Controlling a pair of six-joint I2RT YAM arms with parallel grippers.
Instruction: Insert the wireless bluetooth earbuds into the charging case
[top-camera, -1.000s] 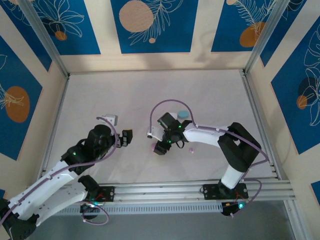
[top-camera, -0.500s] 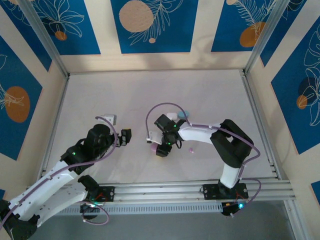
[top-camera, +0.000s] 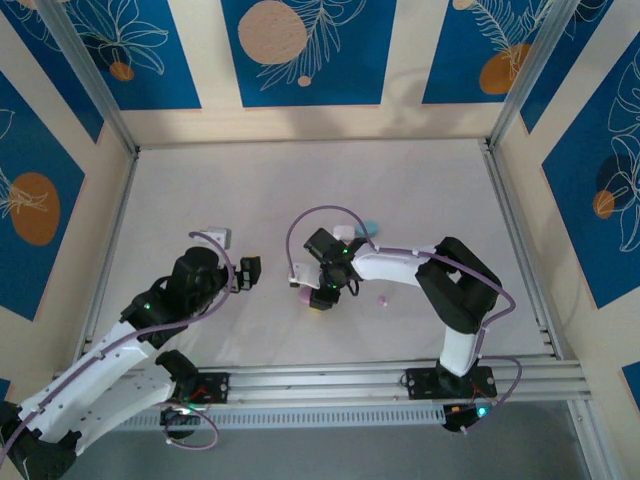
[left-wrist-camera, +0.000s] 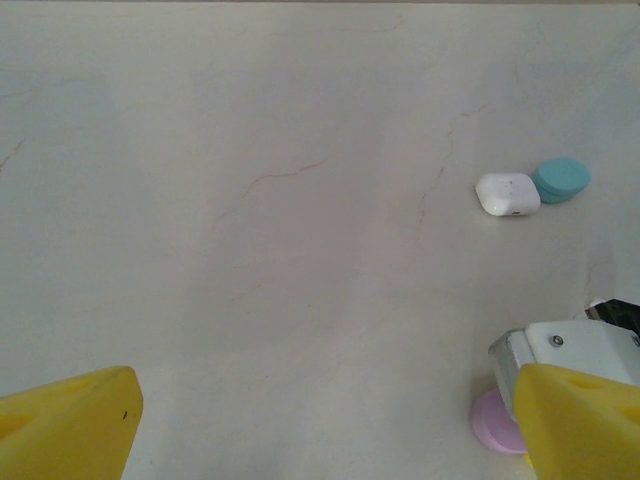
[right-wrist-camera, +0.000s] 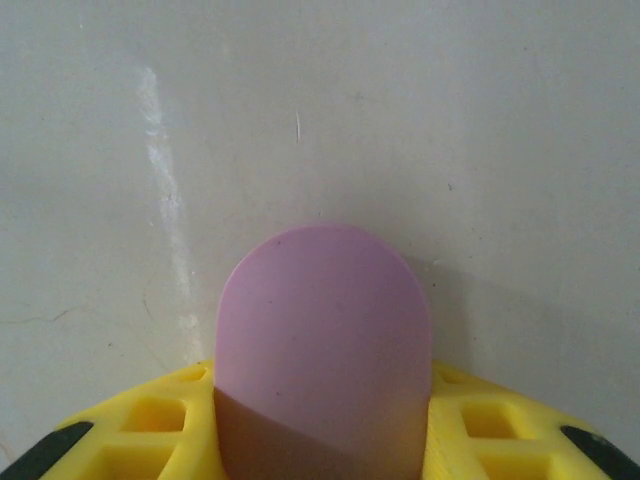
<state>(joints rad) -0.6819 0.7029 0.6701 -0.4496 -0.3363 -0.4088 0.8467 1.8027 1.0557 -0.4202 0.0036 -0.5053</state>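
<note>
Since a second ago the right gripper (top-camera: 318, 298) has been lowered slightly toward the table (top-camera: 200, 180), with the elbow drawn in behind it. The left arm has been left where it was.

One pink earbud (top-camera: 381, 299) is seen lying loose on the table, near the right gripper on its right side and apart from it. No other earbud can be made out.

The pink charging case (right-wrist-camera: 322, 340) is caught between the right gripper's yellow fingers (right-wrist-camera: 150, 420). In the right wrist view its rounded end juts forward past them, and both of its sides are met by the pads with no gap to be seen. It is lit above and shaded toward the fingers. Whether its lid is open cannot be told.

Farther back on the table a white case (left-wrist-camera: 508, 193) and a teal case (left-wrist-camera: 561, 178) are set side by side, touching or nearly so, the teal one on the right in the left wrist view.

The left gripper (top-camera: 247, 272) is held spread wide, high over bare table to the left of the pink charging case, with nothing between its fingers.
</note>
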